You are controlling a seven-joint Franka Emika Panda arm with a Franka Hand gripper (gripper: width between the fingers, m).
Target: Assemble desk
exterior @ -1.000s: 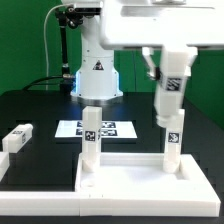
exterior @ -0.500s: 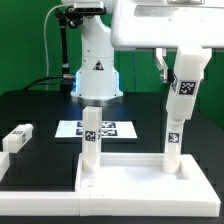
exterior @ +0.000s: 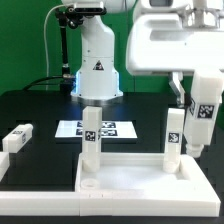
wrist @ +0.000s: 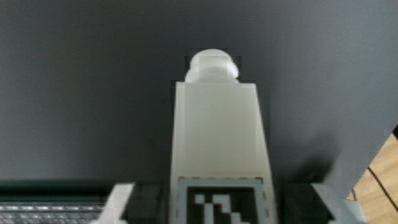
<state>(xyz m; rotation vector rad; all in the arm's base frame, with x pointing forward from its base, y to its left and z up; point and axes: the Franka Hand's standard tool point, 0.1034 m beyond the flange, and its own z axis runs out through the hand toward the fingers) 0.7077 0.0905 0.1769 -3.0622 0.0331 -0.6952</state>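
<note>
White tilted leg (exterior: 203, 118) (wrist: 219, 130) is held by the gripper (exterior: 193, 98), closed firmly on it, just beside the desk top (exterior: 130, 182), where two legs (exterior: 90, 140) (exterior: 172, 142) are stood.

A plain green backdrop (exterior: 25, 40) closes off the scene behind, evenly lit and free of hard shadows. Below it spreads a matte black worktop (exterior: 40, 105), which takes only a faint sheen from the light. The marker board (exterior: 122, 128) lies flat on it near the middle. In the wrist view the same dark surface fills most of the picture, with a tan strip (wrist: 379, 180) showing at one edge.
</note>
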